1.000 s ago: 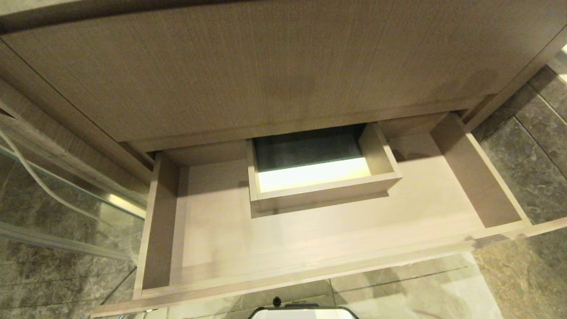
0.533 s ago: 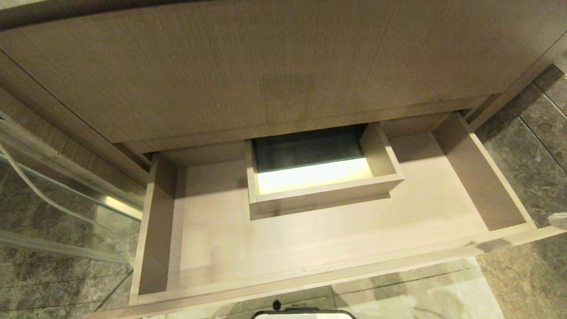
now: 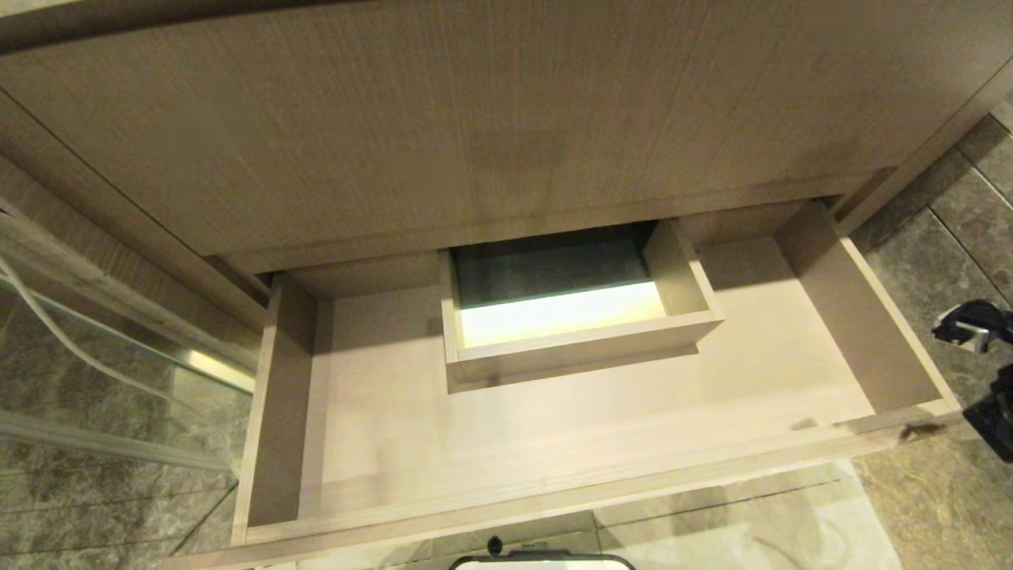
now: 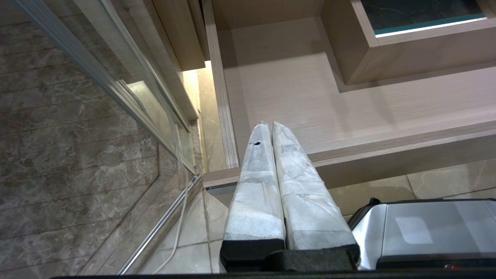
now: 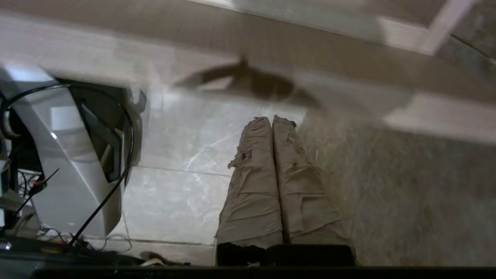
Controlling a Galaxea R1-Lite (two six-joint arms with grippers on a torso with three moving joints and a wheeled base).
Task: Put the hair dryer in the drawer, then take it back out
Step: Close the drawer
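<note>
The drawer (image 3: 554, 443) stands pulled out from under the taller wood-grain panel (image 3: 475, 127), wide and shallow, its pale floor bare in the head view; the hair dryer shows in none of the views, so where it is cannot be told; at the back of the drawer a boxed cut-out (image 3: 681, 277) rises from the floor, open through to a dark surface and a bright strip below; the drawer's narrow front edge runs nearest the robot, above pale floor tiles (image 3: 712, 514); to the right of the drawer's right wall a black part of the right arm (image 3: 977, 324) shows at the edge of the head view, over dark marbled floor; the right gripper (image 5: 271, 120), seen from its own wrist camera, has its two paper-wrapped fingers pressed together with nothing between them, pointing at the pale tiles just below the blurred drawer front; the left gripper (image 4: 268, 124) likewise has its white-wrapped fingers closed tight and empty, hanging over the drawer's front left corner, beside a glass panel (image 4: 116, 97) with a metal rail and a thin white cord (image 4: 180, 209) trailing down it.
</note>
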